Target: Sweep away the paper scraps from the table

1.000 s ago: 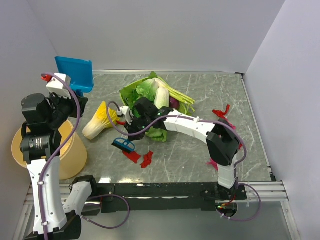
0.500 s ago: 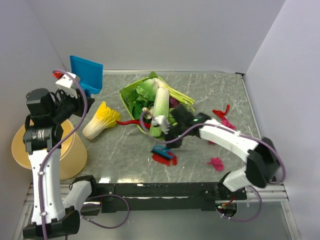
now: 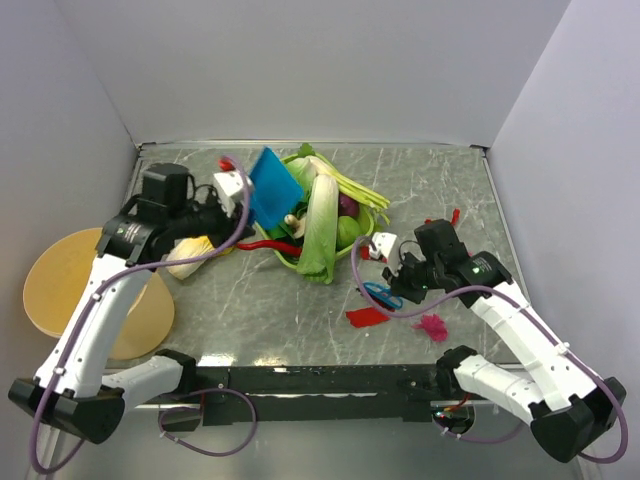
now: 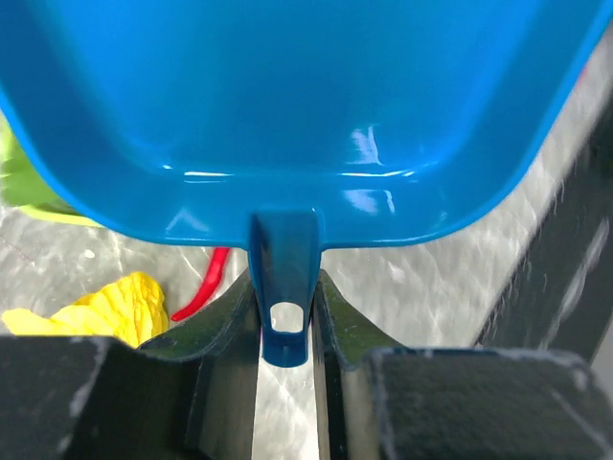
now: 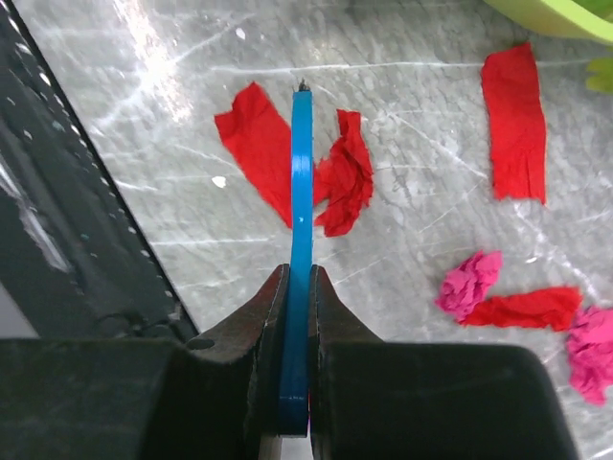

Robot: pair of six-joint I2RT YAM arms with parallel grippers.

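Note:
My left gripper point(image 3: 238, 196) is shut on the handle point(image 4: 285, 287) of a blue dustpan point(image 3: 272, 188), held in the air left of the vegetable bowl; the pan point(image 4: 287, 105) fills the left wrist view. My right gripper point(image 3: 393, 285) is shut on a thin blue brush point(image 3: 377, 292), seen edge-on in the right wrist view point(image 5: 302, 192). Its tip stands between two red paper scraps point(image 5: 257, 153) point(image 5: 345, 182) on the grey-green table point(image 3: 440, 180). In the top view a red scrap point(image 3: 366, 316) lies below the brush, a pink tuft point(image 3: 433, 326) to its right, and more red scraps point(image 3: 440, 222) behind.
A green bowl point(image 3: 285, 255) holding cabbage and other vegetables stands mid-table. A red chili point(image 3: 265, 243) and a yellow chicory point(image 3: 190, 255) lie left of it. A round tan bucket point(image 3: 70, 290) stands off the left edge. More scraps lie at right: red strip point(image 5: 514, 120), pink tufts point(image 5: 469, 283).
My left arm swung the dustpan from the back left corner rightwards to beside the bowl. My right arm drew the brush to the right, and the red scraps moved right with it.

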